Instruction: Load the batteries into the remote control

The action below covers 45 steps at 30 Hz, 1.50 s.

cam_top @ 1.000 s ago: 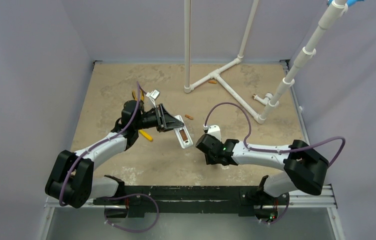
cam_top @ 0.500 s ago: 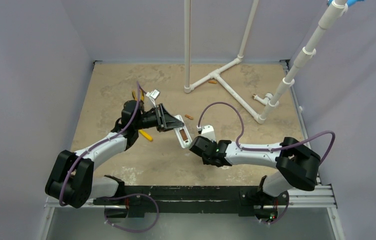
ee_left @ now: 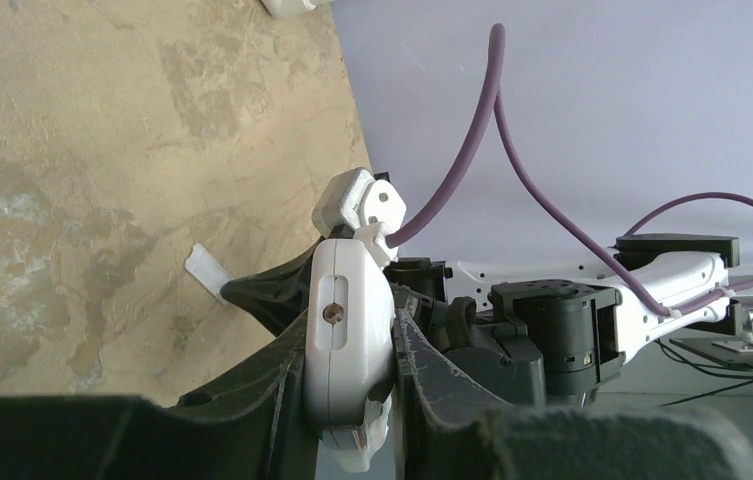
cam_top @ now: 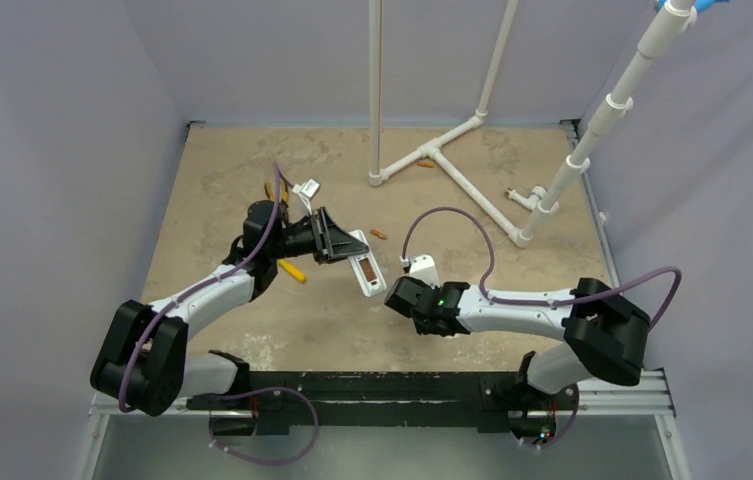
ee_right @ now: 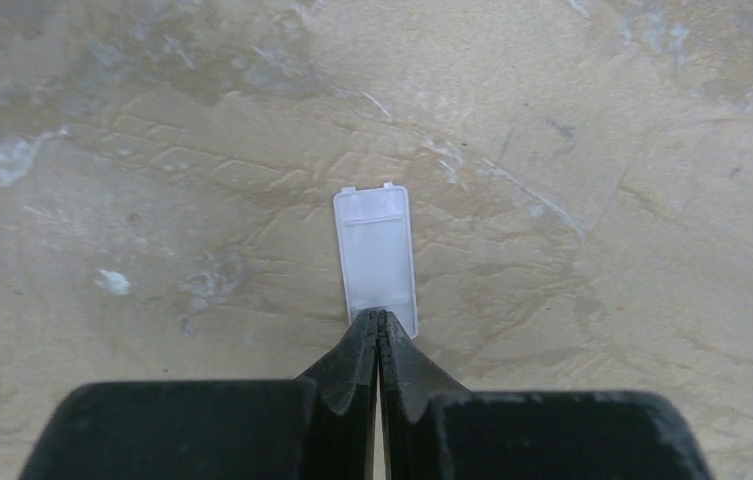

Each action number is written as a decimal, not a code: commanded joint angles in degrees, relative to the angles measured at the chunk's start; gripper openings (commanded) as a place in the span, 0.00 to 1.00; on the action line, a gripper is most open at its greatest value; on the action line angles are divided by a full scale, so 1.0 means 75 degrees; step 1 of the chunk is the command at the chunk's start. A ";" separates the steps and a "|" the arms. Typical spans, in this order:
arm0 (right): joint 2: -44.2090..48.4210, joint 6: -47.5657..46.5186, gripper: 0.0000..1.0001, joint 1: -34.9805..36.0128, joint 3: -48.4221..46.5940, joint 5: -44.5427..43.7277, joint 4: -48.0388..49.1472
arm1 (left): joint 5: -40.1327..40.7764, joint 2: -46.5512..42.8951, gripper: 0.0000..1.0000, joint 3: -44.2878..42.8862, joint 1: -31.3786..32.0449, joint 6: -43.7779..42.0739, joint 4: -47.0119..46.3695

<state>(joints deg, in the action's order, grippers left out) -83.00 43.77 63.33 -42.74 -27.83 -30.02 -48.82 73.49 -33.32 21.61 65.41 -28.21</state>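
The left jaws were pinching the remote control (ee_left: pixel 347 350) by its front and back faces. They held it up off the tabletop (cam_top: pixel 222 160), tipped so its back faced up. I think it was held that way so the other arm could reach the long battery hole in the back. In the top view, something orange-brown (cam_top: pixel 363 271) lay inside that hole. It was most likely one of the batteries. I could not tell if a second one was in there too.

The right jaws were pressed together. Their tips sat at the near end of the small white cover plate (ee_right: pixel 377 260). The plate lay flat on the tabletop, near the remote control. I could not tell if the tips held its edge or only touched it.

One loose battery (cam_top: pixel 379 234) lay on the tabletop near the far end of the remote control. Another battery (cam_top: pixel 425 164) lay well apart, by the white pipe stand (cam_top: pixel 432 152). So the loading looked only partly done.
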 commanded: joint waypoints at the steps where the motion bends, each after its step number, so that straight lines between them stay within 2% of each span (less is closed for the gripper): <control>1: 0.0003 -0.0186 0.00 0.0005 -0.0371 -0.0576 -0.1393 | -0.0027 -0.0022 0.00 -0.0176 -0.0021 0.0020 -0.0491; 4: -0.0009 -0.0232 0.00 0.0006 -0.0524 -0.0761 -0.1730 | -0.0030 -0.0024 0.00 -0.0186 -0.0021 0.0027 -0.0493; 8: 0.0115 -0.0216 0.00 0.0005 -0.0403 -0.0634 -0.1468 | -0.0056 -0.0017 0.00 -0.0210 -0.0021 0.0045 -0.0500; 15: 0.0717 -0.0189 0.17 -0.0142 -0.0072 -0.0458 -0.1007 | -0.0065 -0.0008 0.00 -0.0211 -0.0027 0.0037 -0.0498; 17: 0.0944 -0.0258 0.23 -0.0372 0.0106 -0.0230 -0.0834 | -0.0059 -0.0024 0.00 -0.0198 -0.0021 0.0031 -0.0499; 18: 0.1249 -0.0351 0.26 -0.0829 0.0402 0.0272 -0.0517 | -0.0052 -0.0008 0.00 -0.0198 -0.0023 0.0034 -0.0493; 21: 0.1746 -0.0414 0.25 -0.1407 0.0890 0.0853 -0.0130 | -0.0039 -0.0003 0.00 -0.0207 -0.0021 0.0032 -0.0494; 25: 0.2135 -0.0467 0.21 -0.1761 0.1232 0.1023 -0.0072 | -0.0019 0.0026 0.00 -0.0205 -0.0024 0.0033 -0.0500; 31: 0.2449 -0.0032 0.36 -0.1817 0.1460 0.1386 0.0124 | -0.0053 0.0076 0.00 -0.0257 -0.0021 0.0045 -0.0494; 33: 0.2685 0.0367 0.38 -0.1822 0.1596 0.1427 0.0203 | -0.0054 0.0078 0.00 -0.0247 -0.0021 0.0045 -0.0501; 39: 0.3234 0.1478 0.35 -0.1864 0.2117 0.1606 0.0498 | -0.0042 0.0046 0.00 -0.0219 -0.0021 0.0045 -0.0497; 45: 0.3065 0.1639 0.30 -0.1905 0.2220 0.1851 0.0651 | -0.0053 0.0045 0.00 -0.0217 -0.0021 0.0045 -0.0488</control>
<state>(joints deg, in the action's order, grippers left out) -59.72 52.80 49.41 -26.70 -15.40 -27.73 -48.82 74.17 -33.32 21.61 65.45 -29.06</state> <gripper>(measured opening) 0.312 0.255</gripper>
